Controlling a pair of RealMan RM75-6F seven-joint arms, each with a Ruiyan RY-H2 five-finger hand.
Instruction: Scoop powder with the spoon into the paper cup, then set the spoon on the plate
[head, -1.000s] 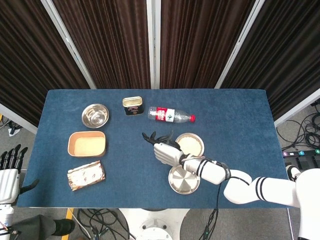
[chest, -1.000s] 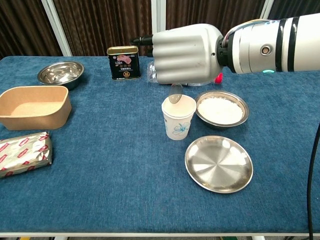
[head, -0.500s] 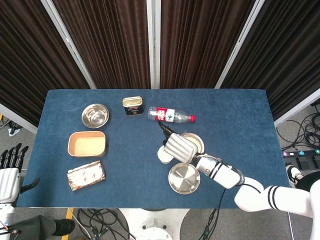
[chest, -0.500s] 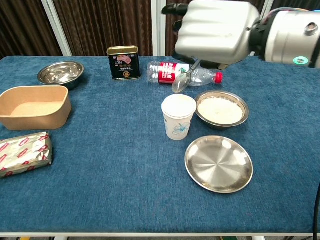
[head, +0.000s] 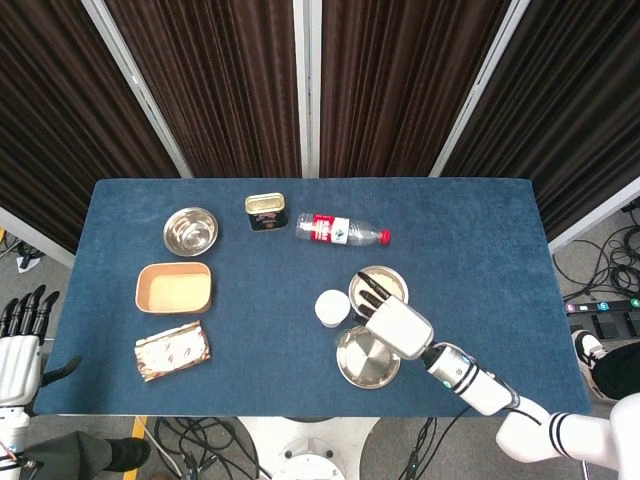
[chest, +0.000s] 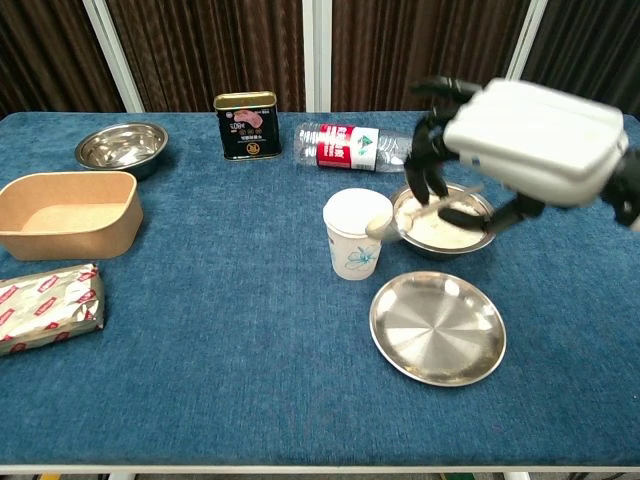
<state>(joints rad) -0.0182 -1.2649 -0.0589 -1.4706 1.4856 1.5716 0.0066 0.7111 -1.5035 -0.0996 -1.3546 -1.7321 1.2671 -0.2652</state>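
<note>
Looking down from the head view: white right hand (head: 398, 325) hovering over the near edge of the round steel bowl of white powder (head: 385, 283), dark fingers pointing into it, with the white paper cup (head: 331, 307) standing just left of the bowl and the empty round steel plate (head: 360, 362) lying just below both, partly under the hand. Spoon hidden here beneath the hand. Resting along the blue table's (head: 480, 230) back half: clear plastic bottle with a red label (head: 342, 231) lying on its side, dark tin can (head: 265, 211) upright, small empty steel bowl (head: 190, 230); nearer the left edge, tan oblong paper tray (head: 173, 287) and a foil-wrapped packet (head: 172, 353). Left hand (head: 18, 350) hanging off the table's left corner, fingers apart and holding nothing. Turning to the chest view: right hand (chest: 500, 150) gripping the metal spoon (chest: 400, 220) by its handle, fingers curled down around it, spoon head hanging low between the paper cup's (chest: 357, 233) rim and the powder bowl (chest: 447, 222), possibly touching the bowl's rim, though blur is making that hard to judge. Steel plate (chest: 437, 327) lying bare just in front of the bowl.
</note>
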